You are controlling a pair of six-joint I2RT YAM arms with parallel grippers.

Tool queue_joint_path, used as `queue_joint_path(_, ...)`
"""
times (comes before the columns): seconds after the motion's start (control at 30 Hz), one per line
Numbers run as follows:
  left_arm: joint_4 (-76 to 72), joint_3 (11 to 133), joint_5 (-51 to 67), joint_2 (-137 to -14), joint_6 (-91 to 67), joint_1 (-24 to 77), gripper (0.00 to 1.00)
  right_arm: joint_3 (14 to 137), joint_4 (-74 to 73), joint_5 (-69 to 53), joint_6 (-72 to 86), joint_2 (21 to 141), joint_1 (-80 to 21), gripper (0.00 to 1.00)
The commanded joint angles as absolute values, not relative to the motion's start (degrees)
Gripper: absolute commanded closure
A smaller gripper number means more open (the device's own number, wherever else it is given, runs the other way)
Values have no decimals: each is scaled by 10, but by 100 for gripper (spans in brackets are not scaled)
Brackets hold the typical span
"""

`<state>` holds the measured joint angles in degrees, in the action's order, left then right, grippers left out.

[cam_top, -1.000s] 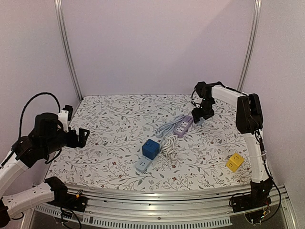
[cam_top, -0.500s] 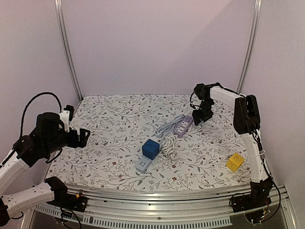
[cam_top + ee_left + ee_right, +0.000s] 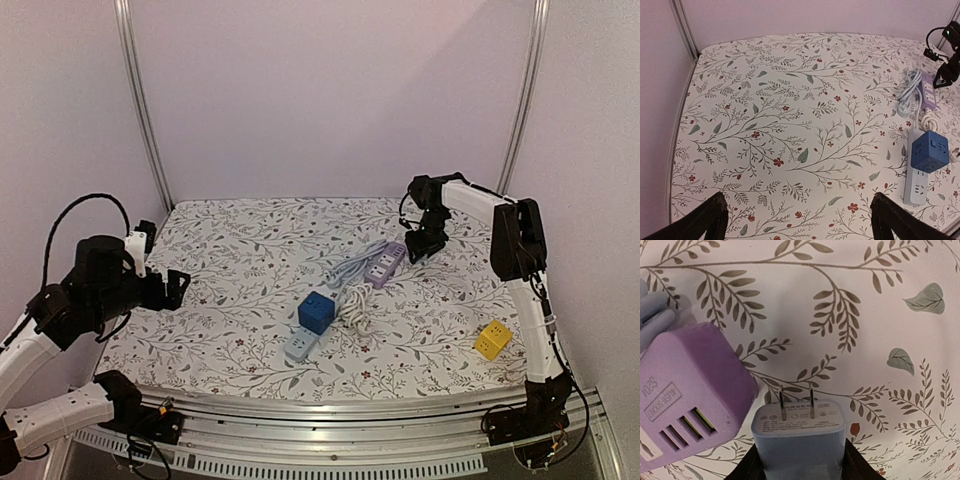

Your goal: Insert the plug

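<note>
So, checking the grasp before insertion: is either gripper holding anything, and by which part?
The right gripper holds the plug by the sides of its body, prongs free; the left gripper holds nothing.

A surface [image 3: 230, 270] covered in a white cloth printed with grey-green leafy sprigs and small red flowers fills the workspace. Near its middle sits a blue cube socket [image 3: 316, 311], tilted and touching the far end of a short pale grey power strip [image 3: 300, 345]; whether the cube rests on the strip or only against it cannot be told. A bundled white cord [image 3: 352, 305] lies just beside the cube, on its right. A yellow cube [image 3: 492, 340] stands well apart, towards the near right corner. Two aluminium posts [image 3: 143, 110] rise at the far corners against plain pale walls [image 3: 330, 90], and a metal rail [image 3: 330, 412] runs along the near edge.
</note>
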<state>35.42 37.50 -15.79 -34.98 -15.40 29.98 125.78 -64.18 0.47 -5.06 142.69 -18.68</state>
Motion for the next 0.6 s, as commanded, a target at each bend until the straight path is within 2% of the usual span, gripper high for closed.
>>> queue_joint_path(0.0, 348, 364, -156, -339, -147, 292, 0, 1241, -646, -15, -41, 1404, -186, 80)
queue_joint_path(0.57, 362, 376, -169, -324, -153, 289, 0, 1155, -653, 49, -26, 1225, -228, 90)
